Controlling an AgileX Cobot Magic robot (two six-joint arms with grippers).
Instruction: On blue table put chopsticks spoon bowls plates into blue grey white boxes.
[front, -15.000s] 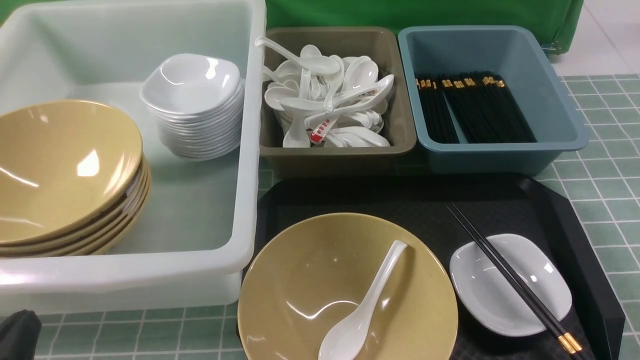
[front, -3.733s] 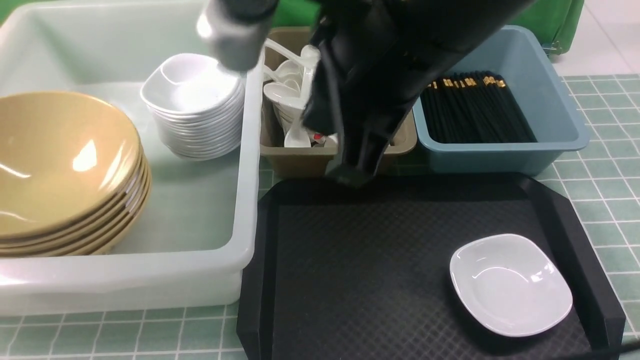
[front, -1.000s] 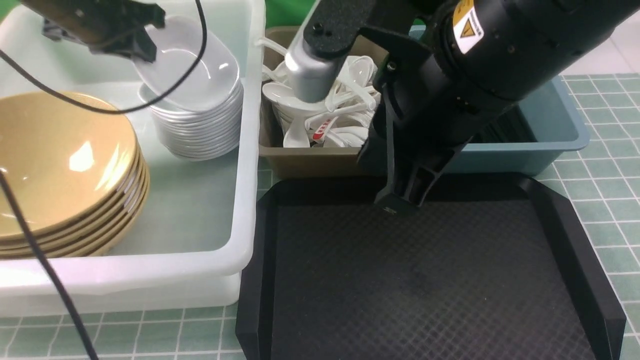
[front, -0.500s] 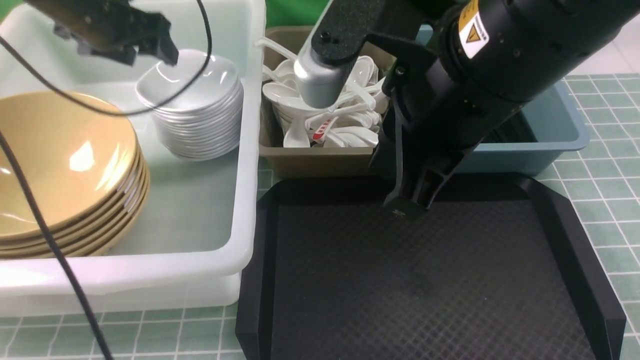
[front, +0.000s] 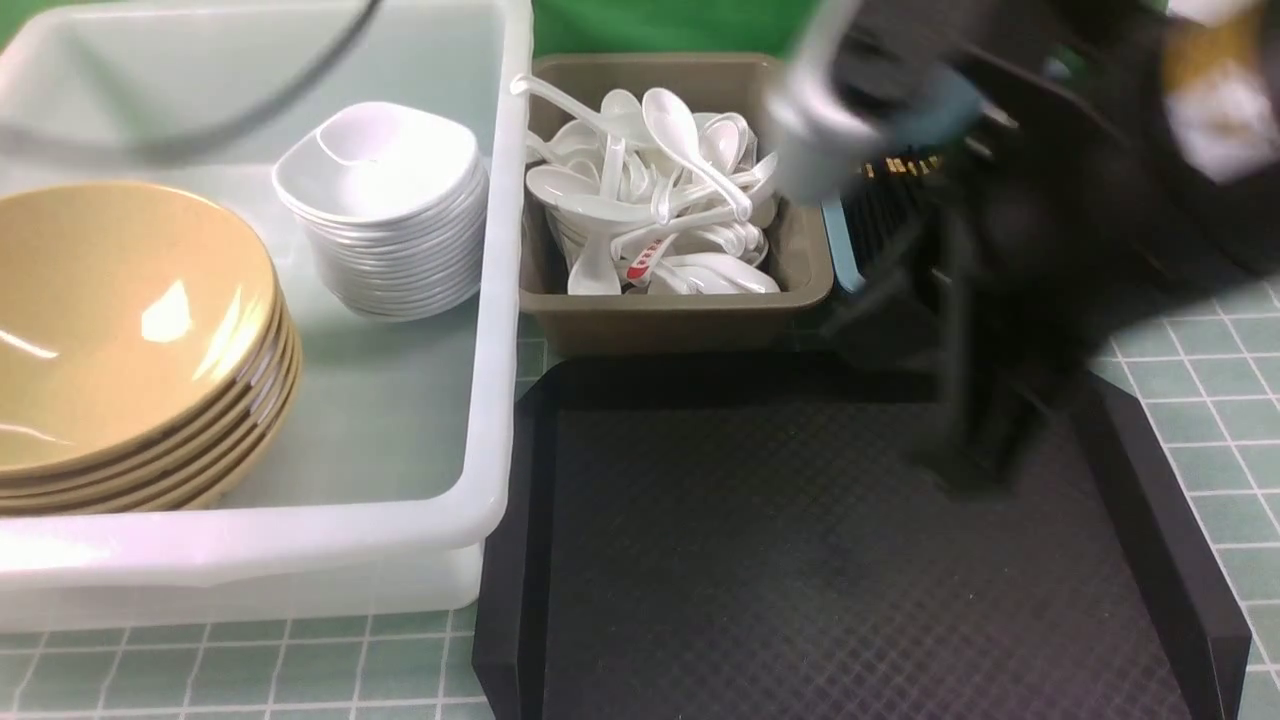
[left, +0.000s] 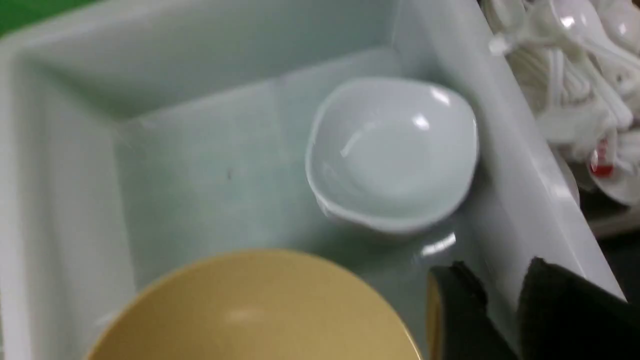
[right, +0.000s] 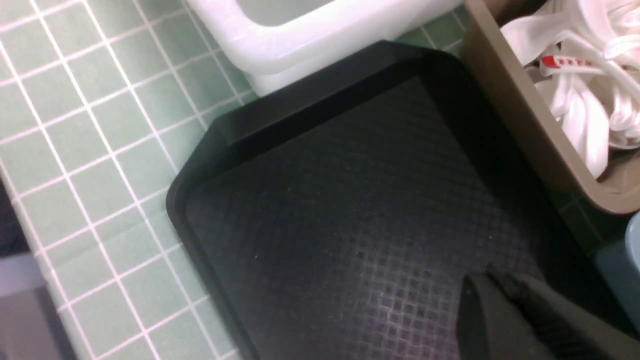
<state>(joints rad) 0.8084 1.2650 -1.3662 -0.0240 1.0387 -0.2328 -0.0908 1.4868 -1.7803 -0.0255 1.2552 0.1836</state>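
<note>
The white tub (front: 500, 300) holds a stack of tan bowls (front: 120, 320) and a stack of white plates (front: 385, 200). In the left wrist view my left gripper (left: 497, 265) hangs above the tub beside the plates (left: 392, 155). It is open by a narrow gap and holds nothing. White spoons (front: 660, 190) fill the grey box (front: 680, 310). My blurred right arm hides most of the blue box (front: 840, 250) and its chopsticks (front: 880, 215). The right gripper (right: 487, 275) is shut and empty, high over the black tray (right: 350, 200).
The black tray (front: 800, 560) lies bare on the blue table (front: 1200, 370) in front of the grey and blue boxes. One spoon with a red label (front: 645, 262) lies among the others. A blurred cable (front: 200, 140) crosses over the tub's back.
The left gripper let a white plate go onto the stack and has left the front view. The right arm has swung fast to the right, uncovering the spoons.
</note>
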